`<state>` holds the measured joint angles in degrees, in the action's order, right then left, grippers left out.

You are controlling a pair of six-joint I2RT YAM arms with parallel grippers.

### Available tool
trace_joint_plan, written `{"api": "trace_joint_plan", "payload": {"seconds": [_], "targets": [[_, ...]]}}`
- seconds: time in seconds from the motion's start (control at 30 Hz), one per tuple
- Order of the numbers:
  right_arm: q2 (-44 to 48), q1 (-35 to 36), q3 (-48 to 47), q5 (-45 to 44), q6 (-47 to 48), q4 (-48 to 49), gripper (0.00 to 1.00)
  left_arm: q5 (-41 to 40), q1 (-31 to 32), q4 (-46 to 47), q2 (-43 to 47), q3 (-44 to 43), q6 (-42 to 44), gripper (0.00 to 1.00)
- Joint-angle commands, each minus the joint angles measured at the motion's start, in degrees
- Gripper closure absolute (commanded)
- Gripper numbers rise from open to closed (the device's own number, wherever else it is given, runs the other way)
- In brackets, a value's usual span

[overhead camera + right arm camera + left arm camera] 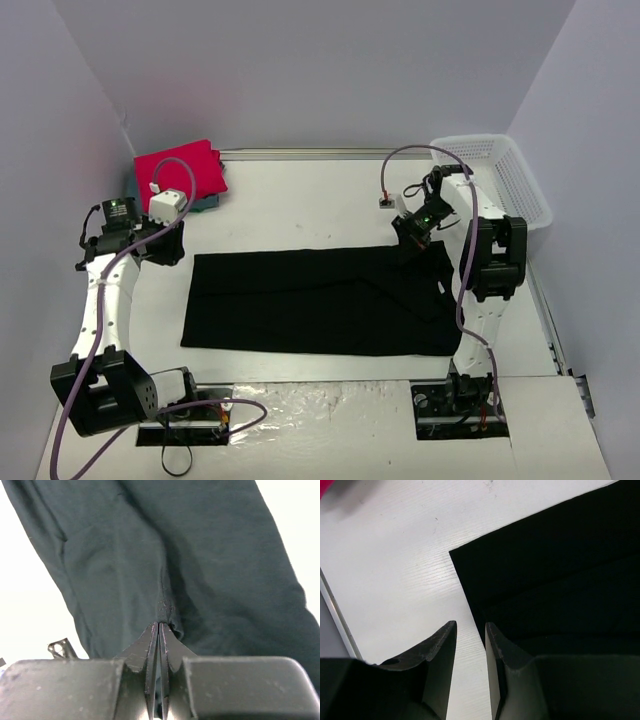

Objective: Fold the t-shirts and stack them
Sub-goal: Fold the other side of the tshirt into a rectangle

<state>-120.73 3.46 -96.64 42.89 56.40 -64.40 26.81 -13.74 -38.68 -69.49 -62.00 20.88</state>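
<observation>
- White walls are enclosing a pale table (pixel 300 195), with a mesh basket (pixel 515 175) sitting at its far right corner.
- Across the middle, the black shirt (pixel 320 300) is lying spread flat.
- At the far left corner, the red shirt (pixel 180 172) is resting folded on a teal shirt (pixel 207 203), which is showing only as a sliver.
- Above the black shirt's far left corner, the left gripper (pixel 470 627) is hovering with its fingers slightly apart, gripping nothing.
- At the far right edge, the right gripper (pixel 160 625) is pinching a bunched fold of the black shirt.

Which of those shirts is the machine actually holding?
The large black cloth t-shirt spread flat mid-table: the right end effector is pinched shut on its cloth. The folded red-pink shirt lies untouched in the far left corner.
</observation>
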Motion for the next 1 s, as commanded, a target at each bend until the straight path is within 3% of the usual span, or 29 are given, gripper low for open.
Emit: {"api": "trace_joint_plan", "payload": {"seconds": [0.0,0.4,0.83,0.87,0.9,0.97], "targets": [[5.06,1.54,2.59,0.52,-0.06,-3.45,1.0,1.23,-0.68,0.27,2.08,-0.14,-0.41,0.72],[15.51,12.26,13.83,-4.04,-1.65,-3.45,1.0,2.2,-0.85,-1.05,3.22,-0.14,0.03,0.72],[17.72,19.91,22.19,-6.33,-2.0,-3.54,1.0,3.16,-0.85,-2.19,3.66,0.21,0.21,0.72],[17.72,20.18,22.89,-6.68,-1.91,-3.45,0.94,3.16,-0.85,-2.19,3.58,0.3,0.3,0.72],[17.54,20.44,23.07,-6.68,-1.91,-3.45,0.78,3.34,-0.85,-2.19,3.49,0.21,0.3,0.72],[17.81,20.44,23.34,-6.42,-1.65,-3.36,0.66,3.43,-0.85,-2.28,3.31,0.12,0.39,0.72]]}}
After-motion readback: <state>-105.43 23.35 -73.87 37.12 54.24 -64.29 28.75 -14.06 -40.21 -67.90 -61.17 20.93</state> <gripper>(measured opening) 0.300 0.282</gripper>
